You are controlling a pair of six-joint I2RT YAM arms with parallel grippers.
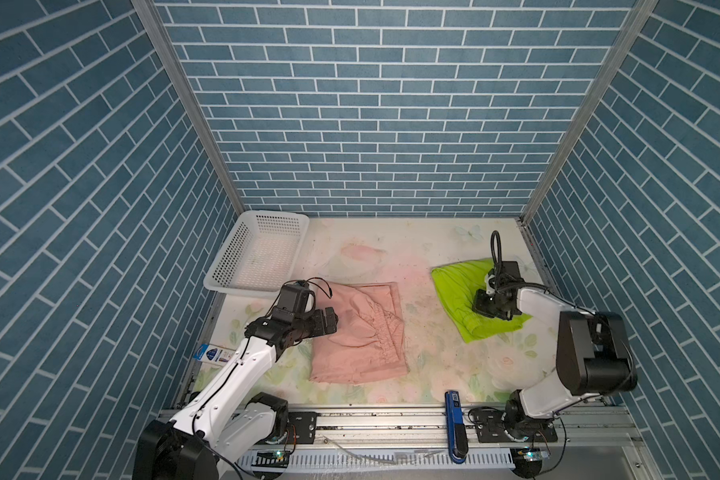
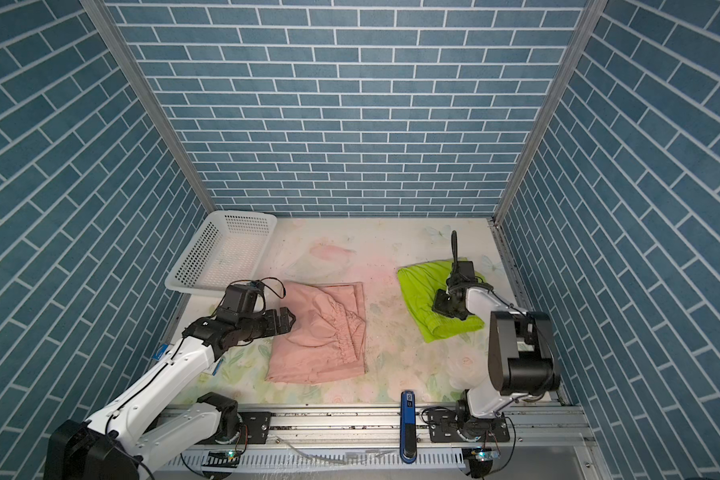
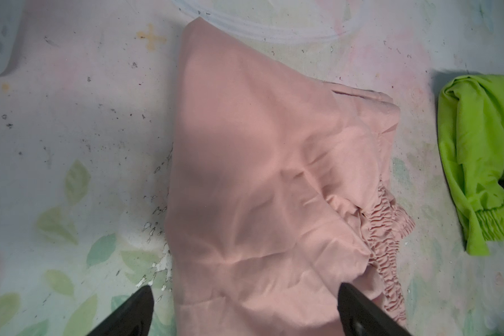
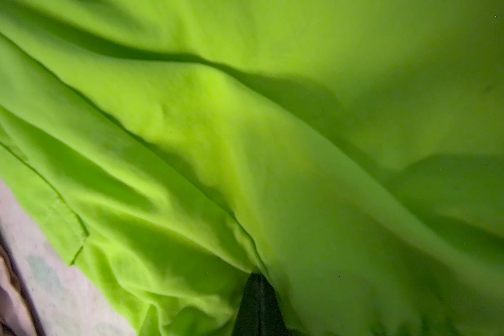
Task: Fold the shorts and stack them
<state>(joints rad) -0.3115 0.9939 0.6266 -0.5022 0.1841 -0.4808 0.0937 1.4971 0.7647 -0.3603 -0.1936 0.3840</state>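
Seemingly mid-fold: centre-left in a top view the left gripper (image 1: 331, 321) hangs released over the pink shorts (image 1: 358, 345), while at right the right gripper (image 1: 484, 306) pinches a fold of the lime-green shorts (image 1: 454, 291), which likely needs drawing over flat next.

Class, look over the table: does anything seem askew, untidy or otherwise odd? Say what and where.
The pink shorts, left of centre, are folded unevenly: their gathered waistband pokes out crookedly on the right. The green shorts lie skewed on the right, separate, not stacked.
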